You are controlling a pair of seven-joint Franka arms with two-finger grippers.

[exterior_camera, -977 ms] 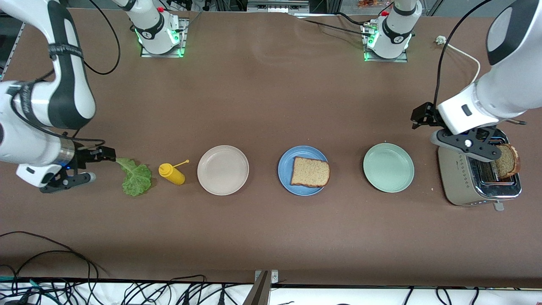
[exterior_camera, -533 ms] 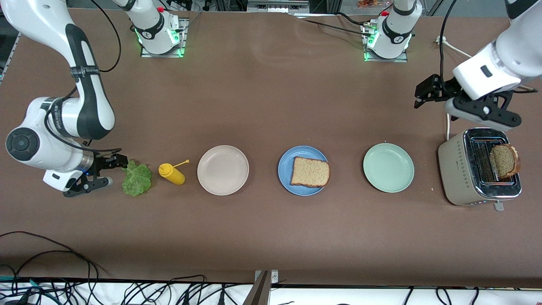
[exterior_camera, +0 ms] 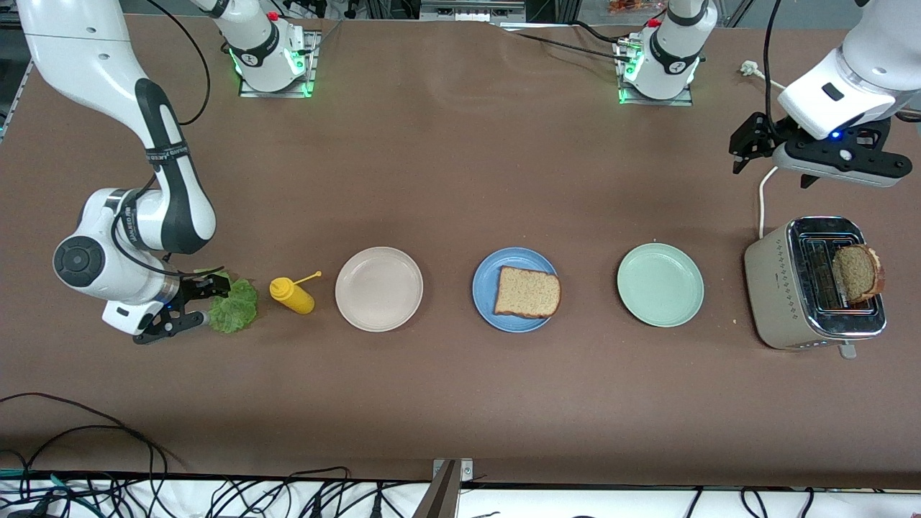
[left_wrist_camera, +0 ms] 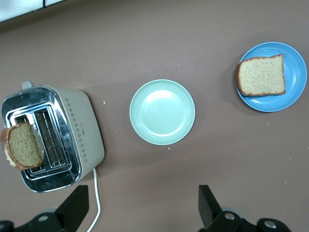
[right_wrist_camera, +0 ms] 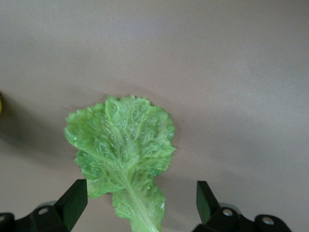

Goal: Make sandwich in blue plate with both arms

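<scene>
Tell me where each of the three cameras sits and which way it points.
Front view: high across the table, facing both arms; shows the right pincer at the lettuce and the left pincer.
Left wrist view: looks down past open fingertips at the toaster, green plate, blue plate.
Right wrist view: looks down at the lettuce between open fingertips.
Front and left wrist views share the toaster and both plates.

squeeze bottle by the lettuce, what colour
Yellow squeeze bottle; best seen in the front view.

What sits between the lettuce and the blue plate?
In the front view, a yellow squeeze bottle and a beige plate sit between the lettuce leaf and blue plate.
</scene>
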